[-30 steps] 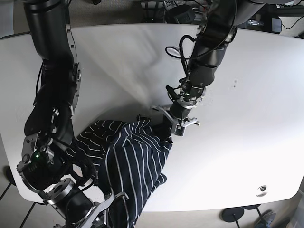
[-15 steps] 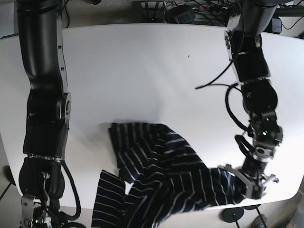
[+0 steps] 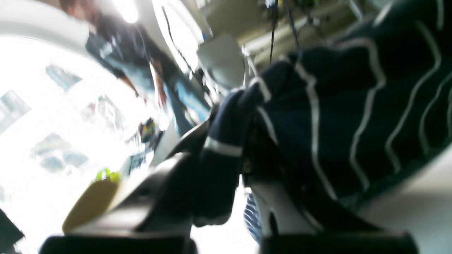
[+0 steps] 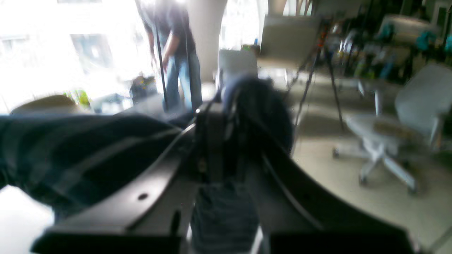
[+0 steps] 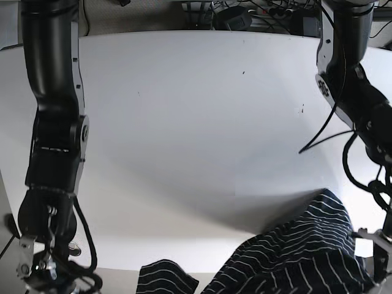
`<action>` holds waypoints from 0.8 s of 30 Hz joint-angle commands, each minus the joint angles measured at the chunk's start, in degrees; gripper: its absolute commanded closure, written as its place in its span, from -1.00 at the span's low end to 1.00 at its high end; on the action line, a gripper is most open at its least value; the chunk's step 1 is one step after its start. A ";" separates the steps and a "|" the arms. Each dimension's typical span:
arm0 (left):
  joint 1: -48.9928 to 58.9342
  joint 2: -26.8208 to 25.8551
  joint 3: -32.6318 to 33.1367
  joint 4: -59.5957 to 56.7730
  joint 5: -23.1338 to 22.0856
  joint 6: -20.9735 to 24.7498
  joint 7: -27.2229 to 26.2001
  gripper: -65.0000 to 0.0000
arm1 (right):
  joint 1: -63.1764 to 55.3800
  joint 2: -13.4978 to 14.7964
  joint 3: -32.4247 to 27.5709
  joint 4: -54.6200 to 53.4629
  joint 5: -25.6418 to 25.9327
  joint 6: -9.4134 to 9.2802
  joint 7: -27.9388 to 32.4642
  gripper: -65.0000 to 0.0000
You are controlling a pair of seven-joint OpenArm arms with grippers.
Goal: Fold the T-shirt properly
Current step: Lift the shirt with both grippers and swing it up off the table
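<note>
The T-shirt (image 5: 294, 257) is dark navy with thin white stripes. It hangs from both my grippers, held up in the air above the white table (image 5: 196, 122). My left gripper (image 3: 240, 169) is shut on a fold of the shirt (image 3: 353, 106); in the base view it sits at the far right (image 5: 375, 252), half hidden by cloth. My right gripper (image 4: 229, 155) is shut on dark shirt fabric (image 4: 88, 148). In the base view only its arm (image 5: 52, 184) shows at the left, with the fingers below the frame.
Cables and gear (image 5: 245, 12) lie beyond the table's far edge. A small dark mark (image 5: 301, 110) is on the tabletop. The wrist views look out past the table at a standing person (image 4: 176, 53) and an office chair (image 4: 399, 116).
Both arms have swung toward the near edge, lifting the shirt off the table into the air. The left gripper is now at the far right edge of the base view.
</note>
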 commanded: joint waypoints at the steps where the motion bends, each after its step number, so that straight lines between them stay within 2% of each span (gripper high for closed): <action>1: 7.00 2.12 -1.38 4.02 -0.19 0.14 -1.15 1.00 | -8.29 0.14 1.70 5.61 -0.34 -0.52 0.29 0.95; 3: 17.20 5.38 -4.81 6.93 -0.19 -0.74 -1.33 1.00 | -19.02 0.32 4.08 10.36 -0.69 -0.69 0.29 0.95; 5: 23.97 9.07 -7.01 7.19 -0.19 -3.82 -2.47 1.00 | -26.93 0.05 6.19 10.80 -0.69 -0.52 0.64 0.95; 8: 35.75 13.99 -11.14 7.36 -0.19 -5.93 -7.57 1.00 | -38.01 0.05 9.61 15.28 -0.60 -0.60 0.64 0.95; 11: 45.07 17.33 -11.58 7.36 -0.10 -6.19 -11.53 1.00 | -47.41 -0.12 12.60 16.78 -0.25 -0.34 0.64 0.95; 15: 55.44 19.18 -11.58 7.36 -0.19 -6.19 -15.48 1.00 | -58.14 -2.23 15.24 21.88 -0.25 -0.34 0.46 0.95; 24: 64.85 20.76 -18.79 7.80 -0.19 -7.55 -15.57 1.00 | -69.83 -2.50 16.82 27.59 -0.25 -0.69 0.29 0.95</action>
